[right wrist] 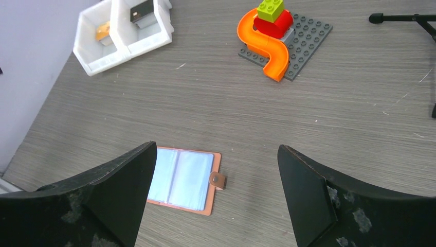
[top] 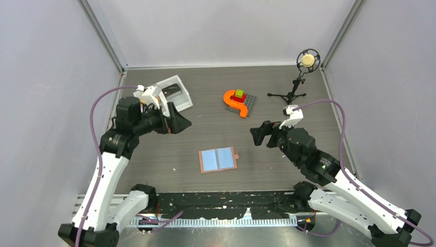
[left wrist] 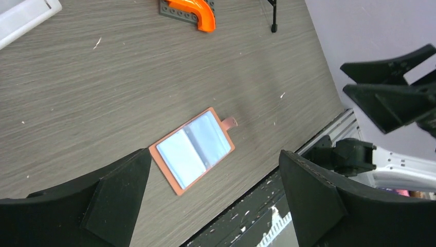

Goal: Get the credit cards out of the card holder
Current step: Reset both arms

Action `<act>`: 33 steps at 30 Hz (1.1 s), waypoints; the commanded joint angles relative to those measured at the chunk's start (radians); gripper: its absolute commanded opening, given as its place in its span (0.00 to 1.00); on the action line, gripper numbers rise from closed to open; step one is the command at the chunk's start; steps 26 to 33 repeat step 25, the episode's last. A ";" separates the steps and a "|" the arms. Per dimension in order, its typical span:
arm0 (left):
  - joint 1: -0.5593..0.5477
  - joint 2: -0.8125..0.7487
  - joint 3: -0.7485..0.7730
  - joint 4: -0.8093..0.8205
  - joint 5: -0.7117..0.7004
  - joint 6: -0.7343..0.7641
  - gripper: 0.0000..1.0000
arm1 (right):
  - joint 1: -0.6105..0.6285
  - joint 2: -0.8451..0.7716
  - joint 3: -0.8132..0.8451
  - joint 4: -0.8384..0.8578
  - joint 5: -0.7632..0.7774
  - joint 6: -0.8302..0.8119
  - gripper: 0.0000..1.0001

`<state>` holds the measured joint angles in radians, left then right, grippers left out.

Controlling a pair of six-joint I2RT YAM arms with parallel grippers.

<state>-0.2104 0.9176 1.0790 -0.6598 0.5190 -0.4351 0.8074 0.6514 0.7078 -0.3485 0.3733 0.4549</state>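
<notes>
The card holder (top: 218,159) lies spread open on the table between the arms, salmon-brown rim, light blue pockets up, side tab (right wrist: 217,179) pointing right. It also shows as the card holder (left wrist: 193,149) and the card holder (right wrist: 185,179); only light blue shows in its pockets. A dark credit card (right wrist: 141,9) lies in one compartment of the white tray (top: 186,103), and a small orange-tan flat piece (right wrist: 103,32) lies in the other. My left gripper (top: 181,122) hangs open beside the tray, holding nothing. My right gripper (top: 258,135) is open and empty, right of the holder.
A grey studded plate with an orange curved piece and red and green bricks (top: 239,100) sits at the back centre. A microphone on a black tripod (top: 303,67) stands at the back right. Grey walls close in both sides. The metal rail (top: 216,203) runs along the near edge.
</notes>
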 commanded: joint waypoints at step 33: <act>-0.004 -0.293 -0.218 0.052 -0.027 0.072 0.99 | -0.005 -0.068 -0.064 0.102 0.007 0.004 0.95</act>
